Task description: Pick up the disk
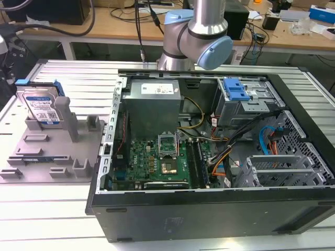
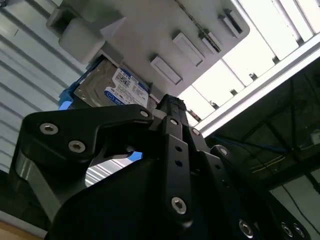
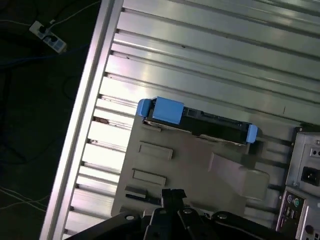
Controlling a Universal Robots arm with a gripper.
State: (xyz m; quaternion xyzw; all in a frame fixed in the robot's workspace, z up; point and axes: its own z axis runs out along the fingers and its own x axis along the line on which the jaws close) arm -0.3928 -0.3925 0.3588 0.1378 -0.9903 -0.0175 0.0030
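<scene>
The gripper, open or closed I could not tell, hung clear of the disk standing upright in the tray.

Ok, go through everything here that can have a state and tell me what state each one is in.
Silver metal hard disk with blue side rails: standing on edge, not gripped.
Grey plastic fixture tray: lying flat, the disk slotted in it.
Black computer case: on its side, panel off, inside exposed.
Black robot hand: clear of the disk.
</scene>
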